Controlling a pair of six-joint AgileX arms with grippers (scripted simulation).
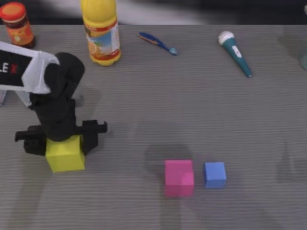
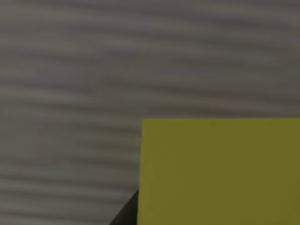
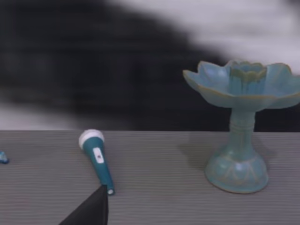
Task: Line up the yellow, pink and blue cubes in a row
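The yellow cube [image 1: 65, 154], the largest, is at the table's front left. My left gripper [image 1: 62, 140] straddles it from above, one black finger on each side, shut on it. In the left wrist view the yellow cube [image 2: 220, 173] fills a corner, with one dark finger [image 2: 125, 213] against its edge. The pink cube [image 1: 179, 177] and the smaller blue cube [image 1: 215, 174] stand side by side at front centre, a small gap between them. My right arm is outside the top view; its wrist view shows only one dark finger [image 3: 91, 211].
Along the back edge stand a red-lidded jar [image 1: 16, 24], a tall yellow juice bottle [image 1: 100, 31], a blue toothbrush [image 1: 157, 43] and a teal toy microphone [image 1: 235, 52]. A pale blue lotus-shaped stand [image 3: 241, 136] is at the far right.
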